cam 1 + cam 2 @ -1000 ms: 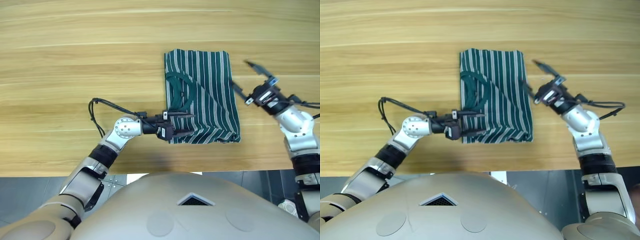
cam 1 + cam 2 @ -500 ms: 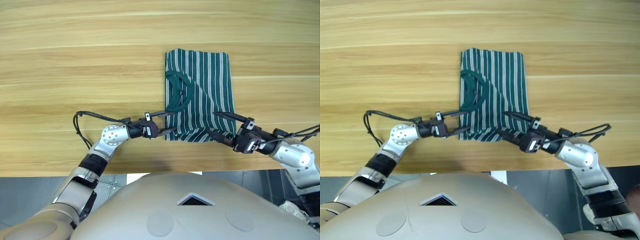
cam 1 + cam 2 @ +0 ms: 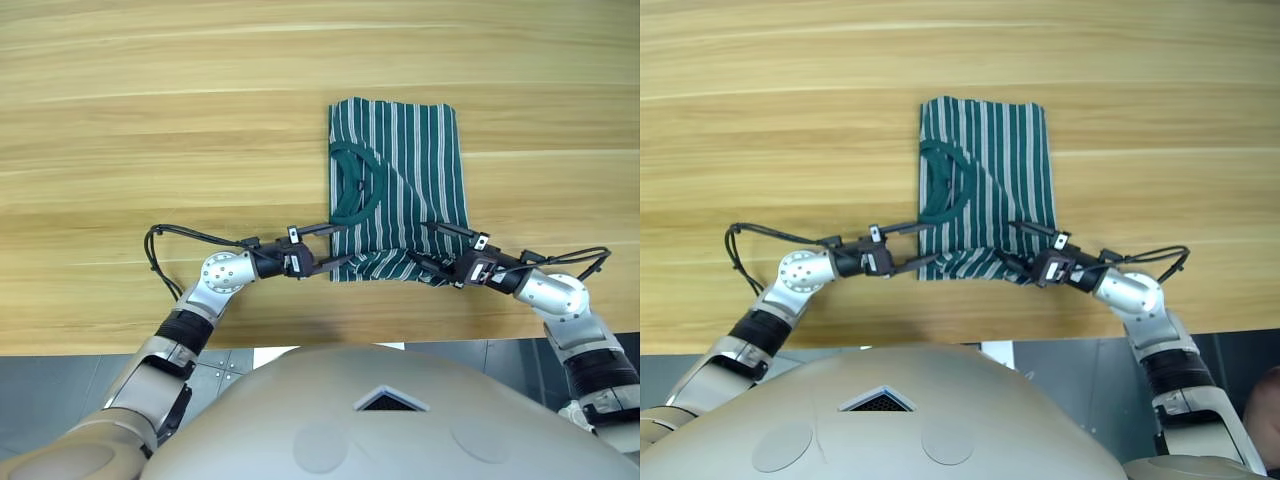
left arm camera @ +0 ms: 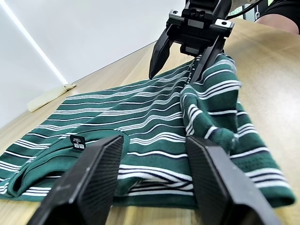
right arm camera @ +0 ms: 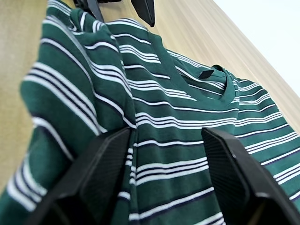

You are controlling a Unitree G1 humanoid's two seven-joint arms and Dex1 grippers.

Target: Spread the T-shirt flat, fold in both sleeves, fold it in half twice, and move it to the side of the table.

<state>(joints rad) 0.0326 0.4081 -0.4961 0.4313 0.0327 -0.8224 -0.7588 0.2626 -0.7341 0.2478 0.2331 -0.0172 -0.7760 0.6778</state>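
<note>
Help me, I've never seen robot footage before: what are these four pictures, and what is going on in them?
This is a humanoid robot with two arms, each ending in a two-fingered hand. Two pictures look down from cameras on its head. The other two come from cameras on its wrists, close to the fingers. On the wooden table lies a green striped T-shirt, folded into a narrow shape. The left hand and the right hand are at the shirt's near edge, one at each corner, fingers open with cloth between them. Neither is closed on it.
</note>
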